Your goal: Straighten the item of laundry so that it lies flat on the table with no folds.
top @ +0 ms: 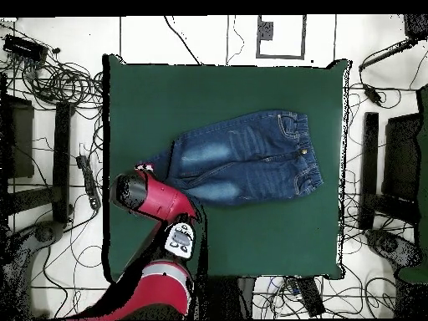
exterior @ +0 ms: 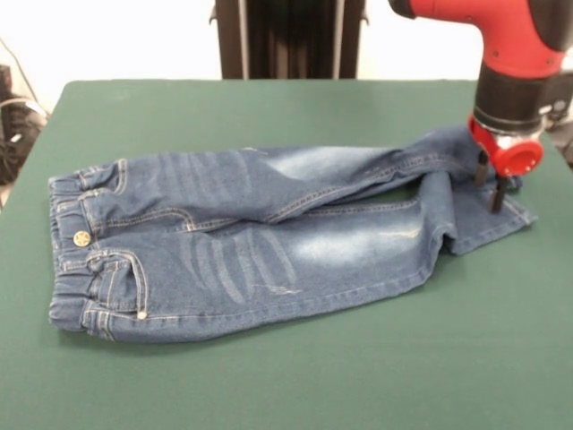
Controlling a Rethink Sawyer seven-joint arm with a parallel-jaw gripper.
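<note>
The blue denim jeans [exterior: 269, 242] lie on the dark green table [exterior: 269, 385], front side up. The elastic waistband and brass button [exterior: 81, 238] are at the left and the legs run to the right. The far leg slants across the near one, and the cuff end at the right is turned over in a fold [exterior: 474, 215]. My gripper [exterior: 490, 183] hangs over that cuff end, its two dark fingers apart with the tips at the cloth. In the overhead view the jeans [top: 242, 159] have the waist at the right, and the arm's red head [top: 138, 191] hides the cuffs and the fingers.
The black pedestal [exterior: 288, 40] stands behind the table's far edge. The cuff end lies close to the table's right edge in the front view. Cables and equipment [top: 58, 84] lie on the floor around the table [top: 251, 242].
</note>
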